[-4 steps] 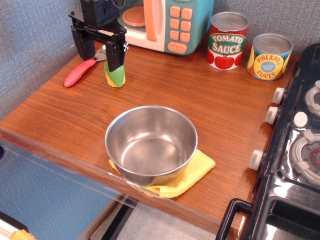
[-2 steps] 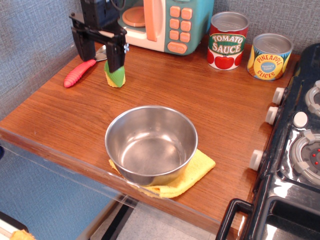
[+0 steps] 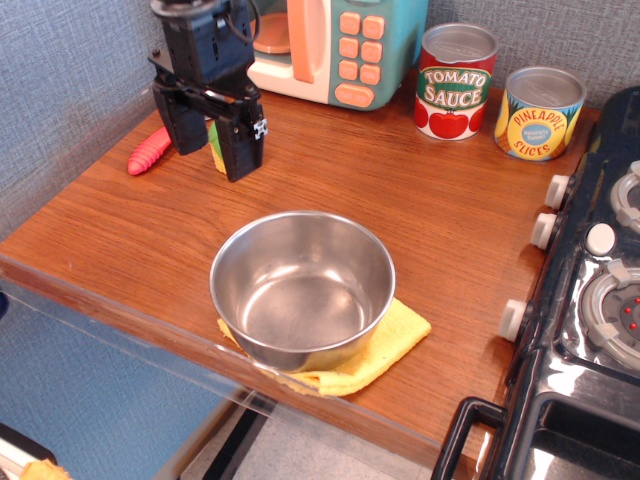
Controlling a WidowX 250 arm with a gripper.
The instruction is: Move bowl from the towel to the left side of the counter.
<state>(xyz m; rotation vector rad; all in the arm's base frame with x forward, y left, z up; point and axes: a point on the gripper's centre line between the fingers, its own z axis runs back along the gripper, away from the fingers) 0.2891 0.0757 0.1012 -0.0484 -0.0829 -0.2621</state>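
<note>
The shiny steel bowl [image 3: 302, 286] sits upright on the yellow towel [image 3: 398, 340] near the front edge of the brown wood-grain counter [image 3: 400, 190]. The towel shows only at the bowl's right and front sides. My black gripper [image 3: 215, 150] hangs above the back left of the counter, well behind and left of the bowl. Its two fingers are spread apart and hold nothing. A green and yellow toy [image 3: 214, 150] shows partly between the fingers, behind them.
A red-handled utensil [image 3: 149, 150] lies at the back left. A toy microwave [image 3: 330, 45] stands at the back. A tomato sauce can [image 3: 455, 82] and a pineapple slices can [image 3: 539, 112] stand at the back right. A black stove [image 3: 595, 300] borders the counter's right side.
My gripper has moved forward and slightly right, toward the bowl, and now covers most of the green and yellow toy. The bowl and towel have not moved.
</note>
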